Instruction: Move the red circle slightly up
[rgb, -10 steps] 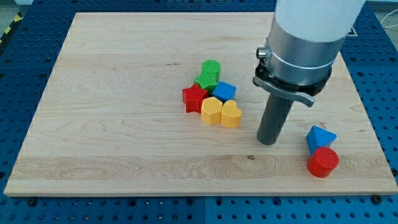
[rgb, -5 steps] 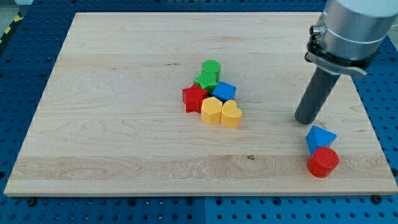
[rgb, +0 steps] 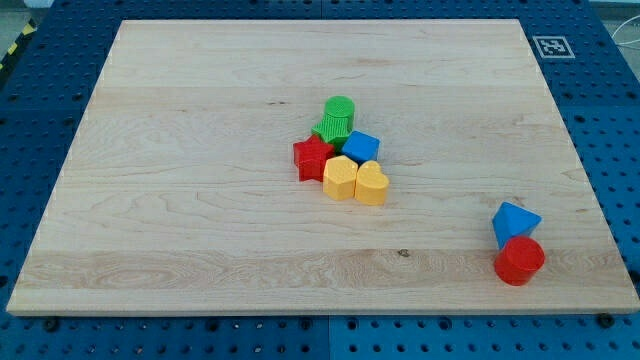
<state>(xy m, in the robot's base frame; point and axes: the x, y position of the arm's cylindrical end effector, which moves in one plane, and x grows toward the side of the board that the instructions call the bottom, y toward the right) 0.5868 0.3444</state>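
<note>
The red circle lies near the board's bottom right corner. A blue triangle-like block touches it just above. My rod and my tip do not show in the view.
A cluster sits at the board's middle: green circle, green block, blue block, red star, yellow block, yellow heart. The wooden board lies on a blue perforated table. A marker tag sits at the top right.
The arm moved right and up from beside the blue triangle and has left the view. No block has moved.
</note>
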